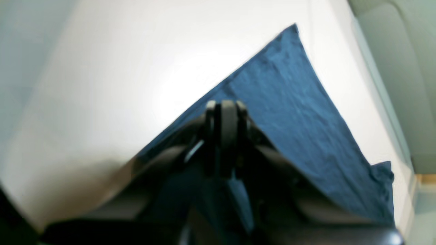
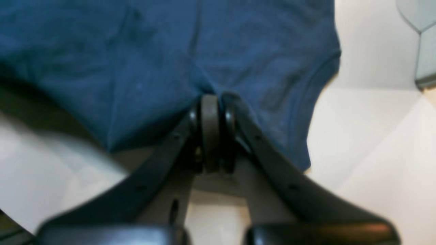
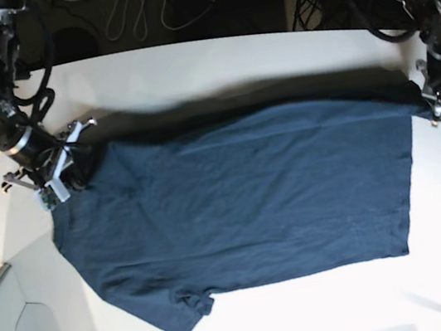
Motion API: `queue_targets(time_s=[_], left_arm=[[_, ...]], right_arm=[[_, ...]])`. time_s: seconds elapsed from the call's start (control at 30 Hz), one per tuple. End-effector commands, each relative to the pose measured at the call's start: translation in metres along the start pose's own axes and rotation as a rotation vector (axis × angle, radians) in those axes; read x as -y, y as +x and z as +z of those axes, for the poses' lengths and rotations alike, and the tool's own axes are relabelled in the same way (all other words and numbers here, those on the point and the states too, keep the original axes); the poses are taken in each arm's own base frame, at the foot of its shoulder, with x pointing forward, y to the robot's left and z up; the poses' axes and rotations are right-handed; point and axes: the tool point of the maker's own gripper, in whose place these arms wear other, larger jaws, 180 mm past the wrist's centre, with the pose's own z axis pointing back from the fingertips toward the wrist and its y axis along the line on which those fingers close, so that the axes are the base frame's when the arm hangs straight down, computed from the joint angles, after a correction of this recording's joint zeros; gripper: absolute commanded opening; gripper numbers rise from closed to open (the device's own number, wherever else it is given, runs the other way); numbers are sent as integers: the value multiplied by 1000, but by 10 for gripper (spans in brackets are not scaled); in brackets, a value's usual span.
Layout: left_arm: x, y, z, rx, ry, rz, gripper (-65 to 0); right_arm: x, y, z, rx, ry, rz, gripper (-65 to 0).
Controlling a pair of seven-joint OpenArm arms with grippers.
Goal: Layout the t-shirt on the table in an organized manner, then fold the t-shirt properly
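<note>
Both arms outstretched, jaws closed.

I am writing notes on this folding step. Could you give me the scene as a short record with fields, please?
garment: t-shirt, dark blue, spread wide, far edge lifted off the surface
surface: table, white
left gripper: fingers shut on the t-shirt, at the corner on the base view's right
right gripper: fingers shut on the t-shirt, at the end on the base view's left
near sleeve: flat on the table
fold: not yet made

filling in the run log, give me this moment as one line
stage: spreading out | left end effector: shut on shirt hem corner | right end effector: shut on shirt by sleeve | shirt: far edge lifted, rest on table
</note>
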Motion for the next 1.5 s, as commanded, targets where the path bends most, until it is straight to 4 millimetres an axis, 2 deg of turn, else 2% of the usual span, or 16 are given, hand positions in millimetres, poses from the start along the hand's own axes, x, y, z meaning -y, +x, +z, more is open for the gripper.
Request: queue_targets(time_s=[0.0,0.17,0.33,0.43,0.67,0.87,0.93,1.13,1.23,1.37,1.47], left_arm=[[10,14,-4,35,-30,-14,-650],[17,19,-17,39,-43,8,-650],[27,25,-22,52,-61,19,-650],[29,20,-30,36,-61,42,-650],[30,9,-49,-4,-53,92,-650],[44,-15,-59,-69,-78,70,-650],[52,-12,-61,-67,-92,63,-650],[51,-8,-62,-57,-91,65,-647],[51,-7,-62,-56,-92,65,-566],[56,-5,-61,-54,-105,69,-344],[65,6,-54,-23,-138,64,-251]], right_arm=[[7,14,-1,45,-7,8,-650],[12,12,-13,36,1,-16,-650],[16,6,-12,19,-3,-11,-650],[19,-4,-16,-10,4,-17,-650],[32,13,-33,17,-2,-37,-650],[33,7,-43,-2,12,-70,-650],[32,4,-45,-11,16,-78,-650],[31,-1,-47,-25,21,-84,-650],[33,3,-47,-18,18,-82,-552],[42,14,-46,11,-4,-79,-377],[69,28,-28,62,-86,-87,-311]])
